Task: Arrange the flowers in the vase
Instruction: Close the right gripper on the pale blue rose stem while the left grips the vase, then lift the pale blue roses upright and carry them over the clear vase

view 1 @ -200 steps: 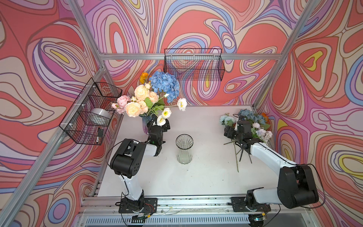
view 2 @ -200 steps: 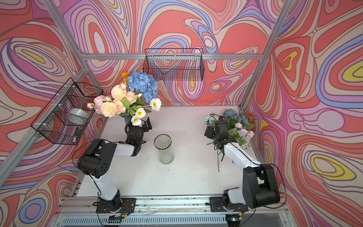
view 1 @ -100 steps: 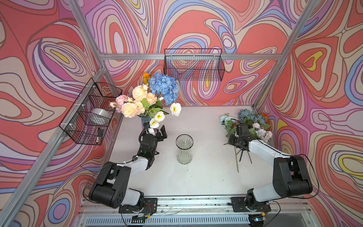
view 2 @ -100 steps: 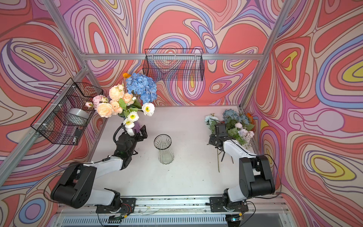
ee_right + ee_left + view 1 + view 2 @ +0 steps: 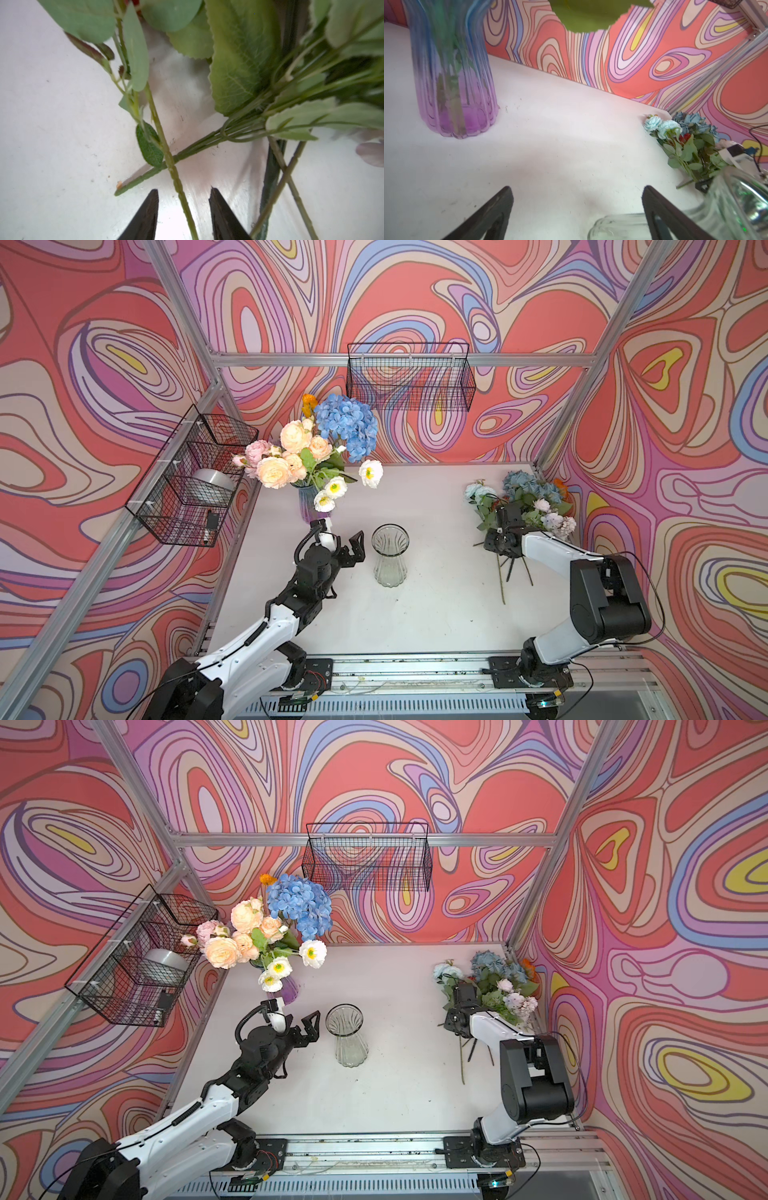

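The loose flowers (image 5: 523, 497) lie heaped at about two o'clock from the clear vase (image 5: 390, 556), which stands empty mid-desk (image 5: 436, 614). The right end effector (image 5: 183, 189) sits low over them, jaws partway apart with one thin stem (image 5: 166, 153) between them, not pinched. That stem crosses a bundled stalk (image 5: 197, 145) and a leaf (image 5: 149, 149), so a lift may drag neighbours along, or the slim stem may swivel in the grip. The left end effector (image 5: 577, 188), wide open and empty at the vase's nine o'clock, could nudge it over.
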Available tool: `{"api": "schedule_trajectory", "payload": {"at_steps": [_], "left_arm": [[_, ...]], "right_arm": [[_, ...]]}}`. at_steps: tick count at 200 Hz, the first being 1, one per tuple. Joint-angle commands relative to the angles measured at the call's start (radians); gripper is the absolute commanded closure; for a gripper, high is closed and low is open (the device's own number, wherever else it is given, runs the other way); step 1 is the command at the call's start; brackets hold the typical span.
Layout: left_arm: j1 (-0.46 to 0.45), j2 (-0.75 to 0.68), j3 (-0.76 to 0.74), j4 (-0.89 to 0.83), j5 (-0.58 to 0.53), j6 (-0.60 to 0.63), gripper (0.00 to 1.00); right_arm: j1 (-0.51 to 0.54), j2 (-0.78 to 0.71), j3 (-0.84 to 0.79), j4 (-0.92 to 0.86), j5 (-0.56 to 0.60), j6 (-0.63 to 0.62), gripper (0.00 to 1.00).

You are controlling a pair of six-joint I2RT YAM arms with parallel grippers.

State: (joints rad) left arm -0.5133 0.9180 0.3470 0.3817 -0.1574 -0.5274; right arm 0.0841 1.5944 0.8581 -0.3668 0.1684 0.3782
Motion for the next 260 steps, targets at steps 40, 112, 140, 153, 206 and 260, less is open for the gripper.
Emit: {"api": "schedule_trajectory", "payload": {"at_steps": [40,112,140,153,206,260], "left_arm": [[-0.086,-0.194,-0.014,-0.431,-0.016,-0.065,0.00],[-0.213,-0.225,-0.060,-0.470,-0.043,-0.176,0.00],[-0.254,-0.128,-0.047,-0.371,-0.064,-0.178,0.00],[-0.267,-0.083,-0.042,-0.325,-0.064,-0.176,0.00],[-0.301,0.063,-0.017,-0.176,-0.061,-0.172,0.00],[-0.319,0.236,0.019,0.015,-0.038,-0.157,0.00]], "right_arm": [[-0.012,0.055,0.033,-0.034,-0.016,-0.016,0.81],[-0.012,-0.079,0.021,0.007,-0.106,-0.019,1.00],[-0.012,-0.174,0.026,0.039,-0.207,-0.027,1.00],[-0.012,-0.214,0.036,0.056,-0.258,-0.030,1.00],[-0.012,-0.368,0.066,0.194,-0.467,0.042,1.00],[0.051,-0.487,0.085,0.363,-0.586,0.111,1.00]]}}
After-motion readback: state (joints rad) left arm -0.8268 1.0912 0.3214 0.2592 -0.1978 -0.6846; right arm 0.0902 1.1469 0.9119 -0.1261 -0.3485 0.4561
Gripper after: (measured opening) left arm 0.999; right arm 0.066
